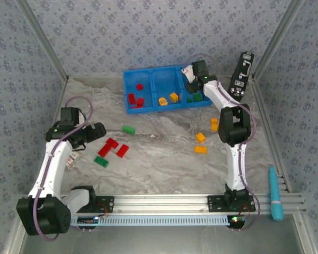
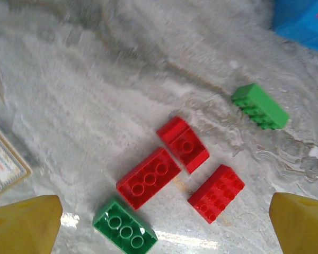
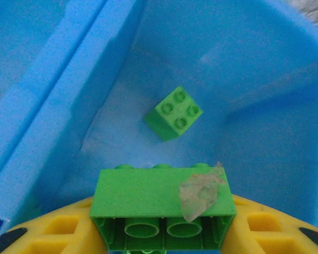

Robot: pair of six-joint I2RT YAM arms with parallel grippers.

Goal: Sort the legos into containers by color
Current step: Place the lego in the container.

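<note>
Your right pincer [image 1: 191,79] is clamped on a green brick [image 3: 161,203], with its yellow fingers [image 3: 58,233] against both ends. It hangs over the right compartment [image 3: 265,132] of the blue bin [image 1: 169,108]. A small green square [image 3: 173,112] lies on that compartment's floor just beyond the held brick. In the top view the left compartment holds red bricks [image 1: 135,99] and the middle one holds orange bricks [image 1: 168,99]. Your left pincer [image 1: 98,130] is spread wide with nothing between its fingertips [image 2: 24,225], and it sits some way above the table [image 1: 164,169], well apart from the bin. Under it lie three red pieces [image 2: 148,177] close together. A green piece [image 2: 124,233] lies just beside the longest red one, and a second green piece [image 2: 260,106] lies farther toward the bin. Four orange pieces [image 1: 201,137] lie loose on the table's right side, two of them touching.
</note>
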